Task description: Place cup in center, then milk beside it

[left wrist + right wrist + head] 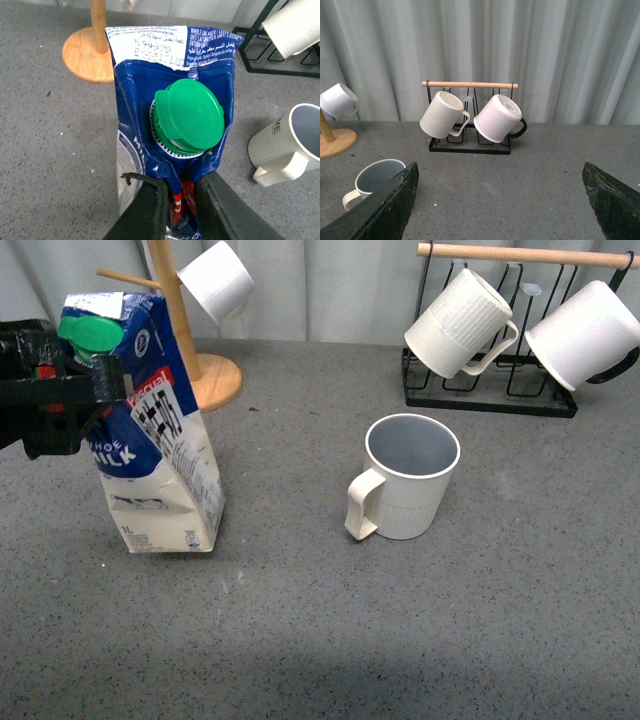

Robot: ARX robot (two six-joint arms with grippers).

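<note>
The cup, cream with smooth sides and a grey-blue inside, stands upright mid-table, handle toward the front left. It also shows in the left wrist view and the right wrist view. The milk, a blue and white carton with a green cap, stands left of the cup, tilted. My left gripper is shut on the milk's near side, its fingers pinching just below the cap. My right gripper is open over bare table, right of the cup, and out of the front view.
A wooden mug tree with a white mug stands at the back left. At the back right a black wire rack holds a ribbed white mug and a smooth white mug with a black handle.
</note>
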